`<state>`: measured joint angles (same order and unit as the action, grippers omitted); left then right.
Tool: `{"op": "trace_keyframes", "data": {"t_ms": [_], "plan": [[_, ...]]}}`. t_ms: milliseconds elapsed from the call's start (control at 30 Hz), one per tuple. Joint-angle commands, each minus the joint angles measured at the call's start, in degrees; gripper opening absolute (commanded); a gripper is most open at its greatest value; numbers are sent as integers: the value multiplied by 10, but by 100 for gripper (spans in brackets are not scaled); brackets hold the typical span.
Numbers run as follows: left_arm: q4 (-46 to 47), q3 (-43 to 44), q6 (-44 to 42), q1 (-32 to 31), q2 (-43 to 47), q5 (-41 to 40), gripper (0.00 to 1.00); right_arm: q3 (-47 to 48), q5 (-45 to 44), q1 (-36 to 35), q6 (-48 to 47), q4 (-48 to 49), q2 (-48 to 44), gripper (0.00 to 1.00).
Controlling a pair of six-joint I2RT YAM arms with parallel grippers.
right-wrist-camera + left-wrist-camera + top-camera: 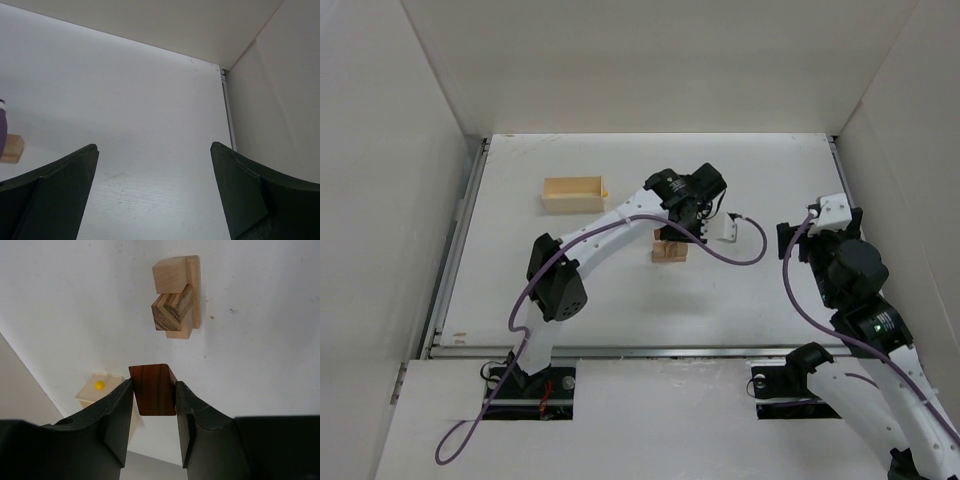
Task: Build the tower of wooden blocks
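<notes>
My left gripper point(153, 390) is shut on a reddish-brown block point(152, 385) and holds it in the air above the table. Beyond it stands the wood block tower point(176, 297): a pale flat slab carrying a pale cube and a tilted striped block. In the top view the left gripper point(682, 230) hovers just behind the tower point(670, 252). Off to the right, my right gripper point(817, 232) stands wide open and empty point(154, 146) over bare table, well apart from the tower.
A pale yellow wooden box point(573, 193) sits at the back left; in the left wrist view a small yellow knob sits on the outside of the box's end. White walls enclose the table point(620, 300) on three sides.
</notes>
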<state>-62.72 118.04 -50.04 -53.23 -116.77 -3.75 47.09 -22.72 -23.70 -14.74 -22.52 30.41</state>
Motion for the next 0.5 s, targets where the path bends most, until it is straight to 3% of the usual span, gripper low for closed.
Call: {"op": "trace_keyframes", "data": {"t_ms": [0, 467], "plan": [[-21, 22, -39, -12, -14, -33, 0, 5, -25, -3, 3, 20, -7, 100], [-21, 58, -51, -39, -81, -107, 0, -12, -13, -3, 3, 25, -24, 100]]}}
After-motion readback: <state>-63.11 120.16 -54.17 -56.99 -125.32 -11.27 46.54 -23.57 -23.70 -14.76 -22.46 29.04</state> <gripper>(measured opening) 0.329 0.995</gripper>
